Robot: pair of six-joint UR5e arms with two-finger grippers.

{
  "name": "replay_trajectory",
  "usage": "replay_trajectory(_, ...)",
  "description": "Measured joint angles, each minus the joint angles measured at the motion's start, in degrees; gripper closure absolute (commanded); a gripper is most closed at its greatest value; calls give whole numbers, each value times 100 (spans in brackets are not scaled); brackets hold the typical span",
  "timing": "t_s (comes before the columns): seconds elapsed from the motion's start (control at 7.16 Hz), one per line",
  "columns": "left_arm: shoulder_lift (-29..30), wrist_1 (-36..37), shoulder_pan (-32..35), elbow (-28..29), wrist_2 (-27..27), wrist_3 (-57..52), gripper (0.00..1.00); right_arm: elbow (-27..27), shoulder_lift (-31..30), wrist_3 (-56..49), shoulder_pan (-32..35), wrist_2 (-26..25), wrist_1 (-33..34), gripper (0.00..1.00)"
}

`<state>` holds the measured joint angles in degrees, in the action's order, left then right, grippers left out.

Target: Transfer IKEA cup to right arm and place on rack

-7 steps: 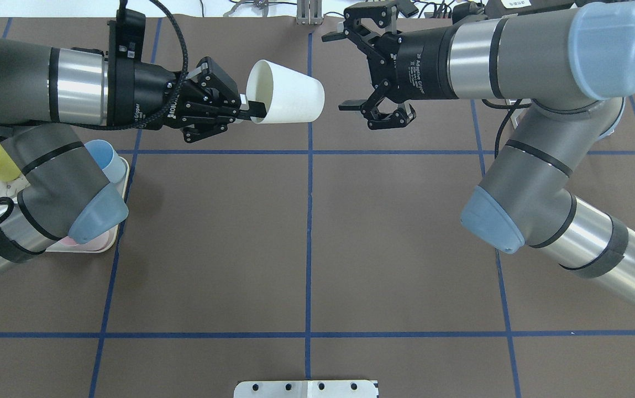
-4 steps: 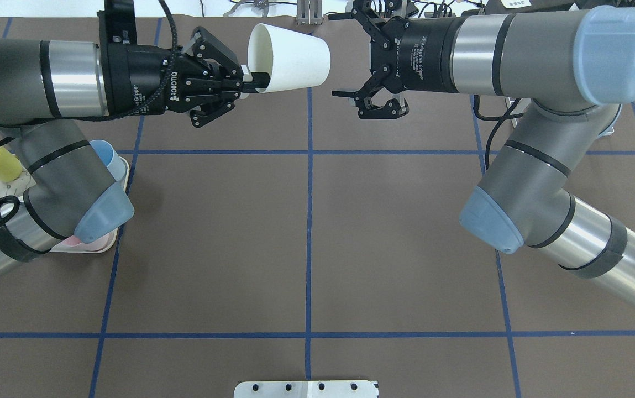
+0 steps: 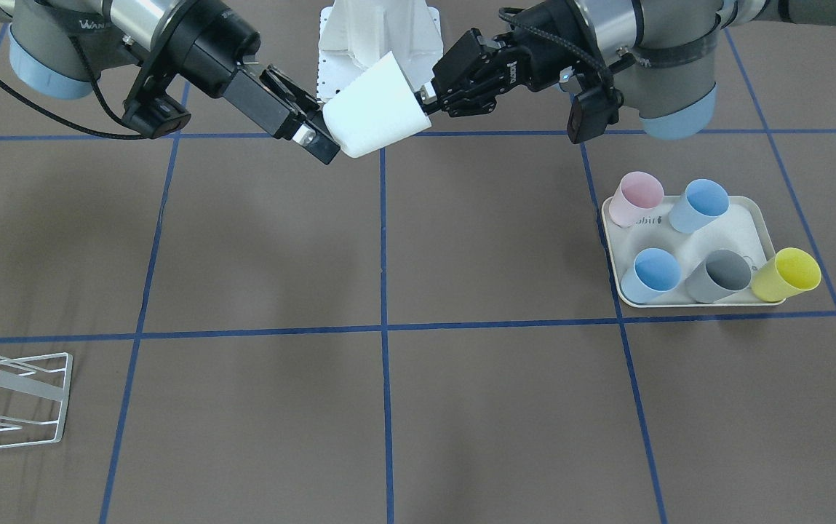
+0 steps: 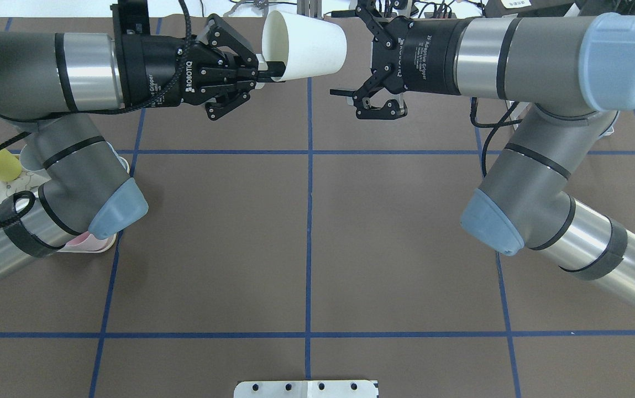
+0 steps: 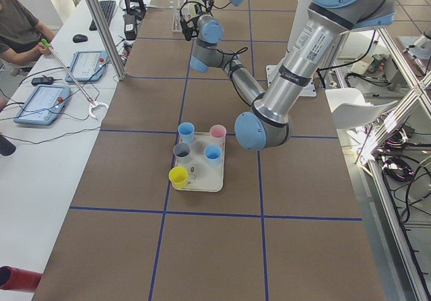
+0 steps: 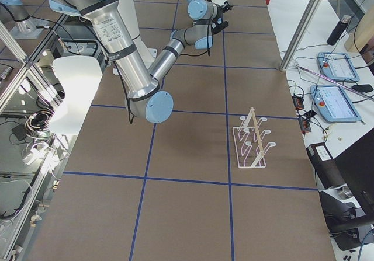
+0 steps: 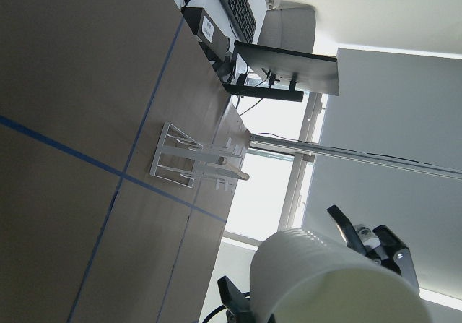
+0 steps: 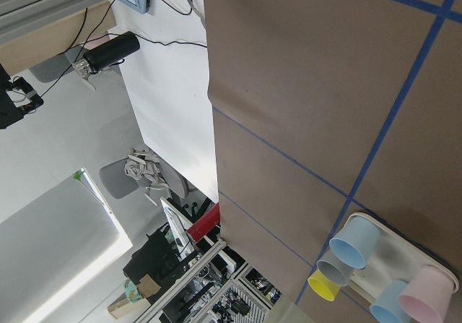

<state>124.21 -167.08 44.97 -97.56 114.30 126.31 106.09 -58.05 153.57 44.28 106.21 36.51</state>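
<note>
My left gripper (image 4: pixel 272 68) is shut on the rim of the white IKEA cup (image 4: pixel 309 47) and holds it sideways in the air over the far middle of the table, base pointing right. My right gripper (image 4: pixel 339 52) is open, with its jaws spread on either side of the cup's base and not touching it. In the front-facing view the cup (image 3: pixel 374 108) hangs between the left gripper (image 3: pixel 425 102) and the right gripper (image 3: pixel 321 131). The white wire rack (image 3: pixel 14 397) stands far off on the right arm's side, also in the exterior right view (image 6: pixel 252 141).
A cream tray (image 3: pixel 759 218) with pink, blue, grey and yellow cups sits on the left arm's side, partly under the left arm's elbow (image 4: pixel 113 207) from overhead. A white mounting plate (image 4: pixel 306 388) lies at the near table edge.
The left gripper moved toward the far table edge. The left gripper carried the cup right, so its base now lies between the right gripper's open jaws.
</note>
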Motion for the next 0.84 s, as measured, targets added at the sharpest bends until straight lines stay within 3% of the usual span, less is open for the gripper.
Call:
replay_trajectory(0.42,89,-2,-101,61,-19,12,100,1,3,18,1,-3,-4,8)
replay_trajectory(0.84,125,16,-144,79,-41,10,100,23,-4,48,1,-3,-12,4)
